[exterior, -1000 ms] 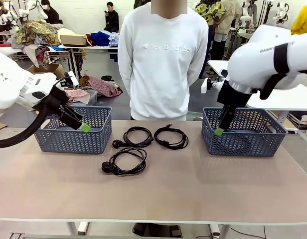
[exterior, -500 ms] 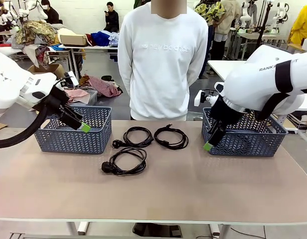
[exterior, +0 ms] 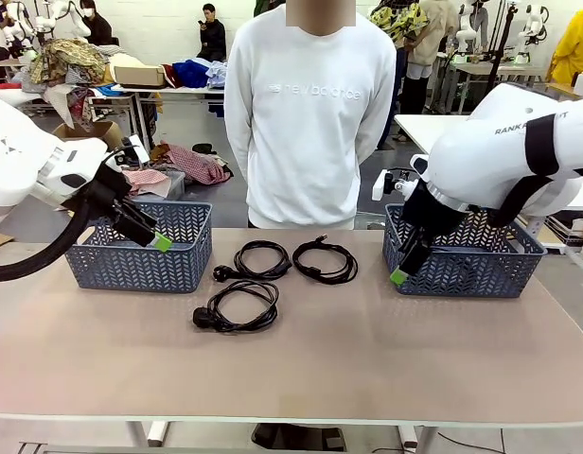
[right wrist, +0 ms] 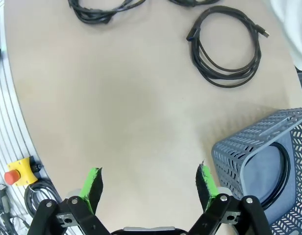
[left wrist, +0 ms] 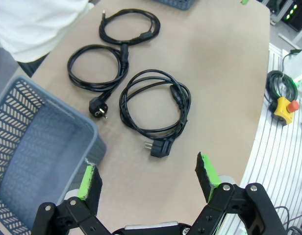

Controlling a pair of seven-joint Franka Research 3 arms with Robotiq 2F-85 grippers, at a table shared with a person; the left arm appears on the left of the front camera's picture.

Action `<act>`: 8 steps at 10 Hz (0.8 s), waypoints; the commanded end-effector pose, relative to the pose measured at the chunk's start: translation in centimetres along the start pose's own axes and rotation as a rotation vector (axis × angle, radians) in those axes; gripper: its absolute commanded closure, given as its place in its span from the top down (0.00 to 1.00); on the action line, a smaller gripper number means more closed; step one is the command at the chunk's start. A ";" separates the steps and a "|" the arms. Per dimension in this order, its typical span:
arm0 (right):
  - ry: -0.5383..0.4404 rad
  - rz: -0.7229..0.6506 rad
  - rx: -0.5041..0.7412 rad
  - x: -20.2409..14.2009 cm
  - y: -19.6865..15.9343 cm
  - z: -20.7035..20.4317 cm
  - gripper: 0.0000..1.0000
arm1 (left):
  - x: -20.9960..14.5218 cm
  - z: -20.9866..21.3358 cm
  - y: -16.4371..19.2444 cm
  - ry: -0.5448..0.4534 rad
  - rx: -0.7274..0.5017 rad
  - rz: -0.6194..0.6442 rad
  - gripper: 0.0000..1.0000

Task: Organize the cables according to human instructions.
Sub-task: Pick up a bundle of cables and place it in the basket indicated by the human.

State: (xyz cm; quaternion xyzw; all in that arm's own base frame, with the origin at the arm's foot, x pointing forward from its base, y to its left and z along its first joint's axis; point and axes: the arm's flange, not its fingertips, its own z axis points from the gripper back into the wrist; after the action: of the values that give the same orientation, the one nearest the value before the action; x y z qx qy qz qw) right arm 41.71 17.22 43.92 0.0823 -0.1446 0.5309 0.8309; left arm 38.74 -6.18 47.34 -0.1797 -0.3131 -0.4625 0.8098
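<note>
While the left gripper [exterior: 162,242] and right gripper [exterior: 397,276] are hanging wide and empty beside the baskets [exterior: 140,272], three cables [exterior: 261,258] are lying coiled on the table [exterior: 367,359] between them. Light and floppy, they are likely wanting a pinch across bunched strands, not plugs [exterior: 203,319].

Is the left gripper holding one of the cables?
No: the left gripper stands open and empty, while the cables lie on the table.
</note>
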 end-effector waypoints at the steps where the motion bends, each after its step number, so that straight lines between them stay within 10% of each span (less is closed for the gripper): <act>1: 0.007 -0.003 -0.011 0.3 -0.3 0.2 1.00 | -0.1 -0.1 0.1 -0.019 -0.014 -0.015 1.00; 8: 0.007 -0.003 -0.011 0.3 -0.3 0.2 1.00 | -0.1 -0.1 0.1 -0.019 -0.014 -0.015 1.00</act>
State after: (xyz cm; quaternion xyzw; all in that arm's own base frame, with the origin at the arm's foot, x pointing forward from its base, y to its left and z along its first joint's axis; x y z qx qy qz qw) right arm 41.73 17.22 43.94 0.0822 -0.1448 0.5310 0.8308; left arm 38.73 -6.18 47.34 -0.1798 -0.3130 -0.4628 0.8097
